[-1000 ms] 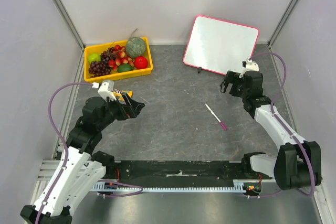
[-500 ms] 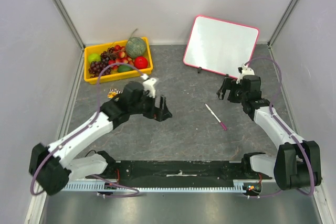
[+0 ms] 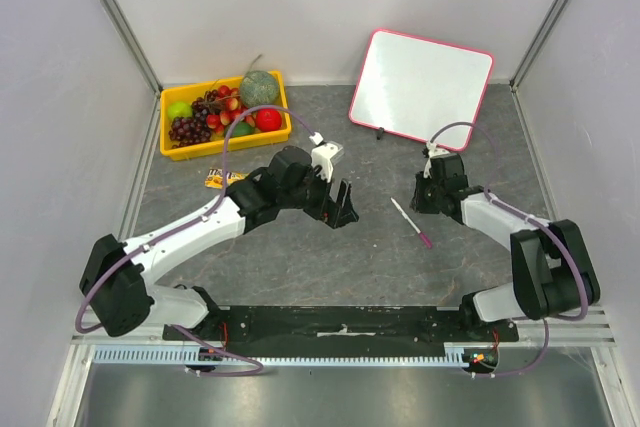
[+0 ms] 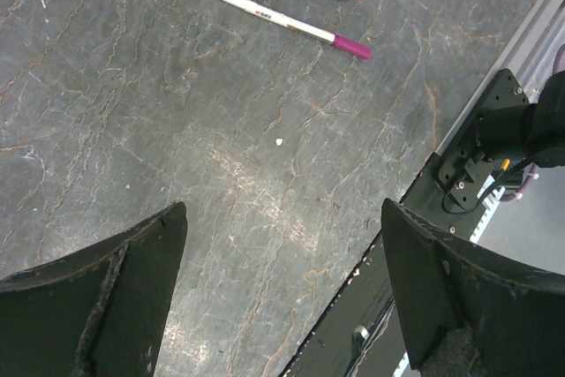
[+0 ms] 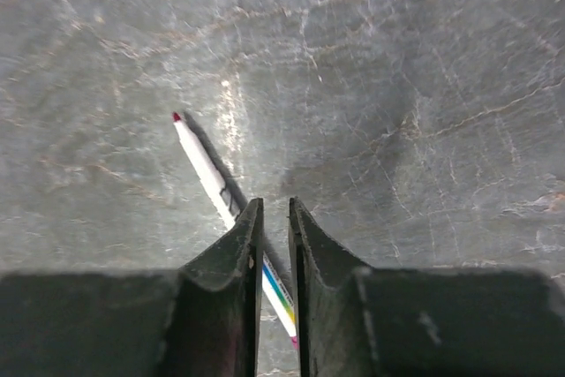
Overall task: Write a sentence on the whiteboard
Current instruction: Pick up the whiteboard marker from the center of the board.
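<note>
Your whiteboard (image 3: pixel 421 85) stands at the counter's (image 3: pixel 330 267) far right corner, its face plain white. A pen (image 3: pixel 411 222) lies between the arms, and its barrel print is too small to read. Your left tool (image 4: pixel 282 289) is spread wide. Your right tool (image 5: pixel 274 218), nearly together, hovers over the pen. The fruit tray (image 3: pixel 225 147) sits far left.

1. The whiteboard (image 3: pixel 422 85) is a glossy white rectangle with a thin pink-red rim and rounded corners.
2. It sits at the far right of the desk (image 3: pixel 330 247), turned slightly askew.
3. Its face shows plain white.
</note>
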`<state>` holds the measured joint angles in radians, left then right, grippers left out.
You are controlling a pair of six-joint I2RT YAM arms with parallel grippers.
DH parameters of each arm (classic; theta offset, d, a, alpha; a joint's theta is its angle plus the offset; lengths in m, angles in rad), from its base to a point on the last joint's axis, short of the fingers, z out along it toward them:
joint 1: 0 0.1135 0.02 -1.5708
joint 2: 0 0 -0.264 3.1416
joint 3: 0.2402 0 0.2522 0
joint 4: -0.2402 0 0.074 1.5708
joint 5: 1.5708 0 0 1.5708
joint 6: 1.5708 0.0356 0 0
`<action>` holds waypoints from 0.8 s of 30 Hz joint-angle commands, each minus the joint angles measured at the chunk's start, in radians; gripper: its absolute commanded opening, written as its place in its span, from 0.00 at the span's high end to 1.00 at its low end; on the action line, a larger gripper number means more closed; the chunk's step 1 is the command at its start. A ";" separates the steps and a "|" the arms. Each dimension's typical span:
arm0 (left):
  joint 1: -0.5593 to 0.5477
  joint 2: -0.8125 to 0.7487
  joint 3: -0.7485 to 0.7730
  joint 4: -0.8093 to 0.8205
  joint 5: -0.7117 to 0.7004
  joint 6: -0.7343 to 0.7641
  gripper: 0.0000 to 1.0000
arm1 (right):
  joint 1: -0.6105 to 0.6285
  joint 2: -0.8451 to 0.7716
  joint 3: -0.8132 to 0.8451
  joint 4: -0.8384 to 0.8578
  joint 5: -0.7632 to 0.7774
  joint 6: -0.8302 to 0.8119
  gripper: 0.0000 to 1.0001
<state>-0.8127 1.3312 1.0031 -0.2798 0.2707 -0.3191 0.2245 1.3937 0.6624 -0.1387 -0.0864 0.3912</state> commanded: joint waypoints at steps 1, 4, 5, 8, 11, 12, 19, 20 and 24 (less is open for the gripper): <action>-0.006 -0.065 0.000 0.036 -0.001 0.038 0.05 | 0.032 0.068 0.055 -0.012 0.070 -0.029 0.80; -0.005 -0.098 -0.023 0.025 -0.022 0.034 0.05 | 0.071 0.106 0.068 -0.018 0.063 -0.035 0.84; -0.006 -0.104 -0.029 0.021 -0.033 0.032 0.05 | 0.091 0.114 0.069 -0.016 0.062 -0.035 0.85; -0.006 -0.139 -0.047 0.007 -0.060 0.029 0.06 | 0.162 0.140 0.091 -0.021 0.054 -0.040 0.88; -0.005 -0.168 -0.066 0.001 -0.105 0.020 0.05 | 0.229 0.166 0.103 -0.027 0.018 -0.041 0.92; -0.005 -0.181 -0.070 -0.002 -0.117 0.015 0.04 | 0.246 0.172 0.105 -0.033 0.007 -0.041 0.93; -0.005 -0.193 -0.075 -0.007 -0.126 0.015 0.04 | 0.331 0.094 0.043 -0.157 -0.016 -0.068 0.96; -0.005 -0.191 -0.075 -0.004 -0.123 0.017 0.03 | 0.334 0.073 0.031 -0.170 -0.024 -0.069 0.96; -0.005 -0.161 -0.064 0.011 -0.096 0.028 0.04 | 0.345 0.010 0.006 -0.197 -0.088 -0.057 0.96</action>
<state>-0.8150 1.1534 0.9291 -0.2977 0.1600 -0.3195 0.5587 1.4643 0.6926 -0.2520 -0.1047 0.3428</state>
